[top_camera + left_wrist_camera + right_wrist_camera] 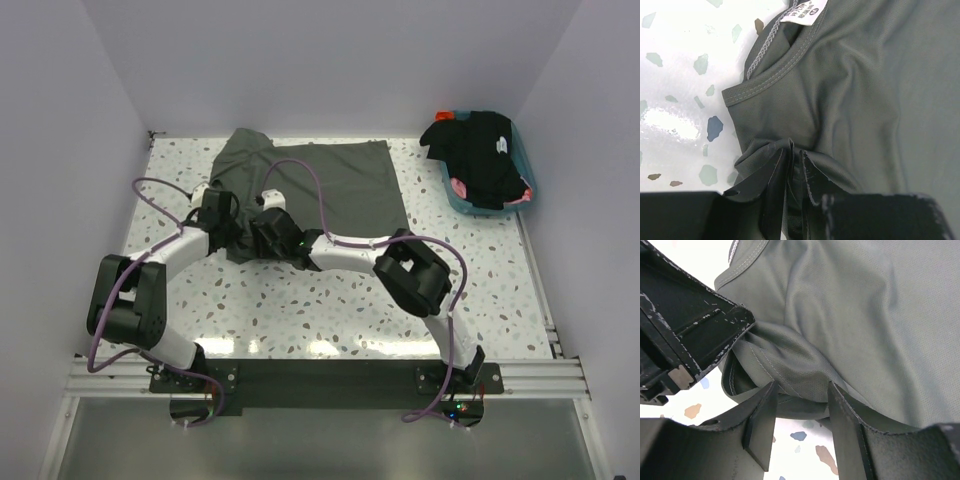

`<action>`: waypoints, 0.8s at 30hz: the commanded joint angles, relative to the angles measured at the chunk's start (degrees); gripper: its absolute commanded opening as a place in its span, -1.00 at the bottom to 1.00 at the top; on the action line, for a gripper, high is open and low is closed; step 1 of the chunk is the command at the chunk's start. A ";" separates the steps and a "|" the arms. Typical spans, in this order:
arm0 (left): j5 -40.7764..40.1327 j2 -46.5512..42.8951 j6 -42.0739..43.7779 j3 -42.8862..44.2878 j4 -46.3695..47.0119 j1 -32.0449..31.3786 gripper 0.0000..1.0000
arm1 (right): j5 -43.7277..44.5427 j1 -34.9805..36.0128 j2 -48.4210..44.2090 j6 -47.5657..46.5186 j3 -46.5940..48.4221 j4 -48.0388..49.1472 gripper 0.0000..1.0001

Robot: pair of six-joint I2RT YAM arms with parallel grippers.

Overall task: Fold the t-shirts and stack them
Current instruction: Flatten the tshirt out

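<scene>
Shirt in work: the olive-grey t-shirt [335, 185] lies spread on the tabletop [330, 310] towards the back, mostly flat. Its near-left part is bunched where both arms meet.
Other shirts: the black t-shirts [480, 150] sit heaped in the teal tub [455, 200] at the far right, well apart from the arms.
Left tool [796, 154]: clenched on a pinch of the olive-grey cloth just below a stitched edge, with the white label [802, 10] farther up. The fabric puckers into the jaws.
Right tool [800, 402]: released, its fingers spread either side of a rolled fold just beside the left tool, not yet pinching it.
Handling: the cloth looks thin, light and limp. It should sag wherever it is unsupported and slide easily on the smooth tabletop.
Where to grip: probably the stitched hems and seams, which are thicker and less likely to slip. Two holds spread along one edge would keep the cloth taut between them.
Risk: with both tools this close together, a lift would probably gather the cloth rather than spread it.
</scene>
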 commanded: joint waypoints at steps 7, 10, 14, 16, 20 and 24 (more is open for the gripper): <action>2.14 -3.63 -1.29 -2.85 3.65 0.53 -0.55 | 1.59 0.47 1.06 -0.25 4.76 -0.46 -0.11; 2.40 -4.60 -1.29 -3.82 3.74 0.53 -0.54 | 1.50 0.47 2.03 -0.51 5.46 -0.90 -0.20; 2.40 -6.09 -1.02 -5.05 4.00 0.53 -0.52 | 0.63 0.47 2.21 -0.34 5.30 -0.82 -0.25; 2.23 -6.36 -0.85 -5.41 4.17 0.53 -0.50 | 0.71 0.55 1.51 -0.34 4.24 -0.20 -0.23; 2.05 -5.65 -0.93 -5.67 4.17 0.53 -0.50 | 1.68 0.90 -1.39 -0.68 -0.58 2.34 -0.21; 1.96 -5.04 -1.02 -5.58 4.44 0.61 -0.50 | 2.03 1.34 -2.71 -1.56 -3.23 4.63 -0.19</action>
